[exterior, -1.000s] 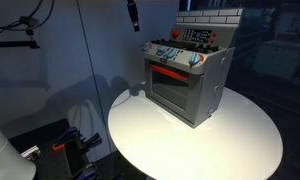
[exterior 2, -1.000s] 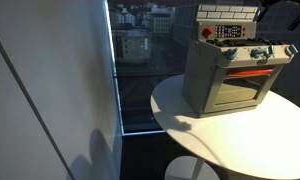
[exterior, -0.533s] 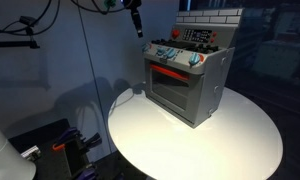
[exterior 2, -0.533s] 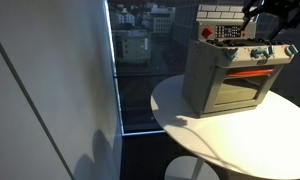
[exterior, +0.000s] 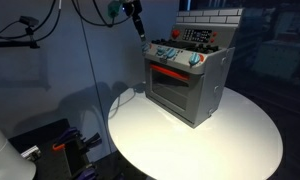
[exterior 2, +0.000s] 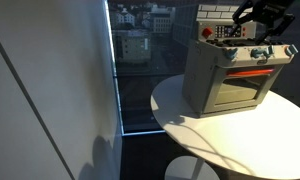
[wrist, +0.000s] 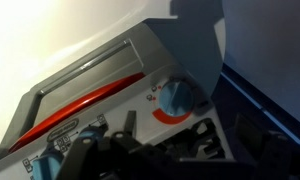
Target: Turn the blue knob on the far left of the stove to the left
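1. Wrist view: the blue knob [wrist: 178, 98], ringed by a red arc, sits at the end of the front row of the stove [wrist: 110, 65], right beside the stove's corner edge. The door shows above the knob row here, so this picture stands inverted. The red door handle [wrist: 85, 108] runs off toward the frame's lower left.
2. Gripper [wrist: 145, 152]: a dark mass along the bottom edge, jaws standing apart with nothing between them. The knob lies just ahead of the jaws, nearer the finger on the frame's left, and is not touched.
3. In an exterior view the gripper [exterior: 139, 28] hangs above and outside the left front corner of the stove [exterior: 185, 85]. The blue knob [exterior: 156, 50] lies below it and toward the stove.
4. Judgement: the coming move is a short descent and advance onto that end knob. A counter-clockwise twist follows, about the knob's axis, which points out of the front panel.
5. The stove stands on a round white table [exterior: 190, 140].
6. In an exterior view the gripper [exterior 2: 252, 18] overlaps the brick-patterned back panel [exterior 2: 215, 12]. Depth to the knob row cannot be read there.
7. Hard to make out: the fingertips in the dim wrist picture, the knob's pointer mark, and the end knob in that last exterior view.
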You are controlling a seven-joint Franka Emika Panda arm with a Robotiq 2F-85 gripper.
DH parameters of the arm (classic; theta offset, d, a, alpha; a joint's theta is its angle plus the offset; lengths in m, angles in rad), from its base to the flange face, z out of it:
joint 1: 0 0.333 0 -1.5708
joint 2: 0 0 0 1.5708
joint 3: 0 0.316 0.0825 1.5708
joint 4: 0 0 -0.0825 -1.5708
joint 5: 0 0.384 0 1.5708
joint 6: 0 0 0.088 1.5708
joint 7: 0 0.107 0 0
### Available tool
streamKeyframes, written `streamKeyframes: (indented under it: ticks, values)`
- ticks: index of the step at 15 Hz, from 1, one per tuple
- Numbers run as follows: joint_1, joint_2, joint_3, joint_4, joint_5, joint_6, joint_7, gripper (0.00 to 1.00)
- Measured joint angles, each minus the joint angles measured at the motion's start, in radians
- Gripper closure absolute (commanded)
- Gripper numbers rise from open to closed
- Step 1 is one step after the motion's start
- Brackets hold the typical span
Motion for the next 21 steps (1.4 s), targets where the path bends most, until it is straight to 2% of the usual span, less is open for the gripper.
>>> streamKeyframes:
  ticks: [9, 21]
  values:
    - [0.006, 0.025, 0.000, -0.053, -0.041, 0.170, 0.074, 0.00]
    - [0.021, 0.064, -0.001, -0.062, -0.017, 0.265, 0.149, 0.00]
